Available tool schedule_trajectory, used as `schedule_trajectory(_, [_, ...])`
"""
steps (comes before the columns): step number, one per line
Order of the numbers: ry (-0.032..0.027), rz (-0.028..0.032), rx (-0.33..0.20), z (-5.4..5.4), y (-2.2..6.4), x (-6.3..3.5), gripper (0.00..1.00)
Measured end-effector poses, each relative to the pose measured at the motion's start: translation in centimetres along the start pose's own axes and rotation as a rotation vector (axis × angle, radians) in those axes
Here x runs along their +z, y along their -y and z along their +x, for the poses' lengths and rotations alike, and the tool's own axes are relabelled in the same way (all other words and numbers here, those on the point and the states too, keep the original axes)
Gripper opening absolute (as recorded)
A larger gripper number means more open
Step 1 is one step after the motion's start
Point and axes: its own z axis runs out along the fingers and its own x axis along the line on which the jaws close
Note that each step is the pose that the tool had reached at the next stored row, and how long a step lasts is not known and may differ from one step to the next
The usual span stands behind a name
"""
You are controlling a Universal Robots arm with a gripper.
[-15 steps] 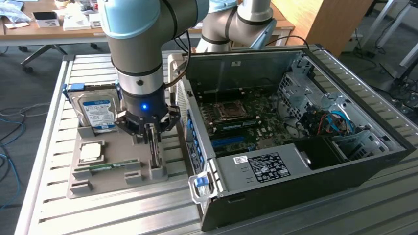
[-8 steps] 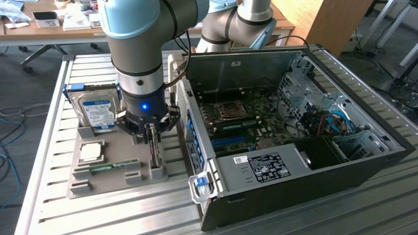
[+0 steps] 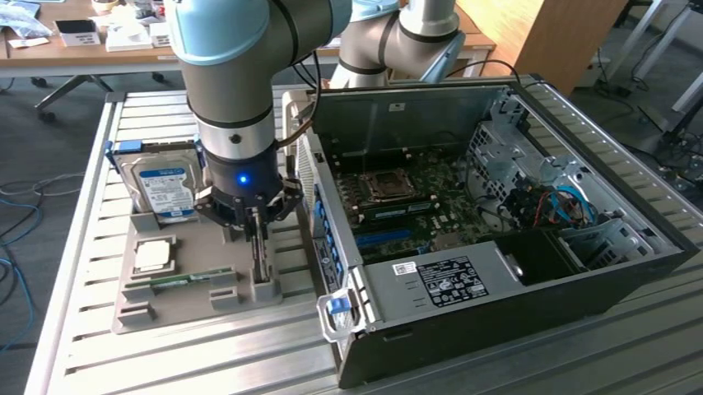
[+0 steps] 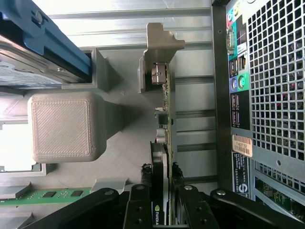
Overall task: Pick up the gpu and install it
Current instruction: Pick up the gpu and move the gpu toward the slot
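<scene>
Slatted metal table (image 3: 197,366), cluttered desk (image 3: 33,54) behind

gpu (image 3: 259,262) on edge in tray (image 3: 165,319), between hard drive (image 3: 165,185) and computer case (image 3: 495,329)

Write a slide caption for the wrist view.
End effector straddling the gpu, which stands on edge in its grey holder beside the computer case.

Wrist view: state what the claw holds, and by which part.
Cannot be told: the claw straddles the upper edge of the gpu, upright in the grey rack.
</scene>
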Motion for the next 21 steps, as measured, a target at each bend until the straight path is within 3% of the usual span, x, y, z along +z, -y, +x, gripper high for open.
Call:
schedule_trajectory(13, [0.0, 0.0, -0.002, 0.0, 0.0, 0.0, 0.27])
schedule_trajectory(21, [-0.0023, -0.0011, -0.049, 0.0, 0.0, 0.0, 0.27])
